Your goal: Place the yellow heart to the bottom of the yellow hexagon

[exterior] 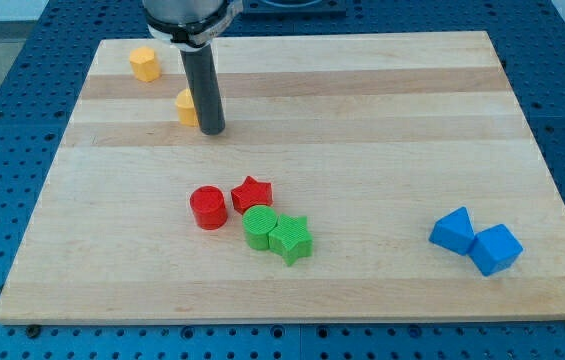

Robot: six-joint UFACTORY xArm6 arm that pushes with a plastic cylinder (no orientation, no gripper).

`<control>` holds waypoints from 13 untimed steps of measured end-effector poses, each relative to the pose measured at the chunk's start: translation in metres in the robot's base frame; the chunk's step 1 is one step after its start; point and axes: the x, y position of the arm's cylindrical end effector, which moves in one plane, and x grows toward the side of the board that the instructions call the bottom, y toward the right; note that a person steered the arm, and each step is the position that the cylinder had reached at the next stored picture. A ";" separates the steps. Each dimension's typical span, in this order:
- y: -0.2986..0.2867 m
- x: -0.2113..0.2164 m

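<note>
Resting on the pale wooden board (362, 110), my tip (212, 131) touched the right side of the yellow plastic heart (186, 107), which lay below and right of the yellow plastic hexagon (143, 63). No claw was fitted, so no state could be told. Elsewhere: red cylinder (208, 207), red star (252, 192), green cylinder (258, 226), green star (290, 238), two blue blocks (474, 241).

A: Where is my tip (212, 130)?

B: Touching the yellow heart (187, 107), on its right side. The yellow hexagon (144, 63) lies up-left of them, near the board's (362, 110) top-left corner.

A: And lower down?

B: Red cylinder (208, 208), red star (252, 192) just right; green cylinder (259, 227) and green star (290, 239) below. Two touching blue blocks (475, 241) far right.
</note>
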 end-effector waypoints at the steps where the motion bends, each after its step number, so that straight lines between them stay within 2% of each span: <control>1: -0.010 -0.036; 3: -0.040 -0.095; 4: -0.022 -0.082; 5: -0.013 -0.038; 7: -0.017 -0.033; 9: -0.055 -0.081; 11: -0.099 -0.097; 13: -0.001 -0.050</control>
